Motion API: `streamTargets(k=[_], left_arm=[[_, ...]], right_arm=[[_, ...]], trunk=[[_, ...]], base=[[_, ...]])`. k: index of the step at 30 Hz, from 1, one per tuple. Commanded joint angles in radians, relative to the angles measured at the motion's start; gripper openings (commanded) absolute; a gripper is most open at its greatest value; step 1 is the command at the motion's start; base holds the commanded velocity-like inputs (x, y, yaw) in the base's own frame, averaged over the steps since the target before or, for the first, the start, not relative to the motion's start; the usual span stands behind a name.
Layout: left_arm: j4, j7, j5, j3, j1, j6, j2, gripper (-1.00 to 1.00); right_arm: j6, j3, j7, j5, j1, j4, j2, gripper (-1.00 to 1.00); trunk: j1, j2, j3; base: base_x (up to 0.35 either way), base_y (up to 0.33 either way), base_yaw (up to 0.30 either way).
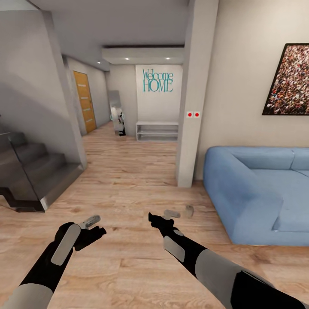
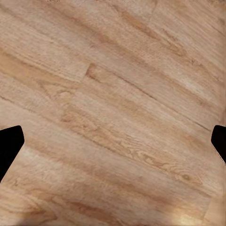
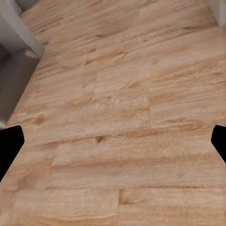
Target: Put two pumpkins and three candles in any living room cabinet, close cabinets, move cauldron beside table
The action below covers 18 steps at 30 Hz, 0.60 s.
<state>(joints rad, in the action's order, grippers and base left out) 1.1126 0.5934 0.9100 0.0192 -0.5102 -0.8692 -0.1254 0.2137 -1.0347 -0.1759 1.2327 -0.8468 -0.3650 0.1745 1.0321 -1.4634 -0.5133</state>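
From the head view, both arms reach over bare wood floor (image 1: 128, 180), left gripper (image 1: 92, 227) and right gripper (image 1: 165, 219) empty, with a blue sofa (image 1: 253, 193) close by. In both wrist views the fingers (image 2: 9, 146) stand wide apart over planks, holding nothing. A small candle stands on the floor by the sofa, but no pumpkin, cabinet or cauldron is in sight, so driving on could clip the sofa or pillar (image 1: 195, 107).

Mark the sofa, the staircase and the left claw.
sofa (image 1: 227, 180): head view, on its blue armrest.
staircase (image 1: 30, 167): head view, on a grey step.
left claw (image 1: 95, 227): head view, between its fingertips.
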Motion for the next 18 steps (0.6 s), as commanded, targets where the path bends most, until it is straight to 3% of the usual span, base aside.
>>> streamTargets(k=[1,18], left_arm=[[0.001,0.01,0.01,0.002,-0.001,-0.001,-0.001,1.0],[0.001,0.01,0.009,0.001,-0.001,-0.001,-0.002,1.0]], right_arm=[[0.006,-0.008,-0.005,0.008,-0.001,0.0,0.0,1.0],[0.027,-0.011,-0.015,0.005,-0.001,0.0,0.0,1.0]], trunk=[[0.001,-0.001,-0.001],[0.001,-0.001,-0.001]], base=[[0.335,0.0,0.0],[0.335,0.0,0.0]])
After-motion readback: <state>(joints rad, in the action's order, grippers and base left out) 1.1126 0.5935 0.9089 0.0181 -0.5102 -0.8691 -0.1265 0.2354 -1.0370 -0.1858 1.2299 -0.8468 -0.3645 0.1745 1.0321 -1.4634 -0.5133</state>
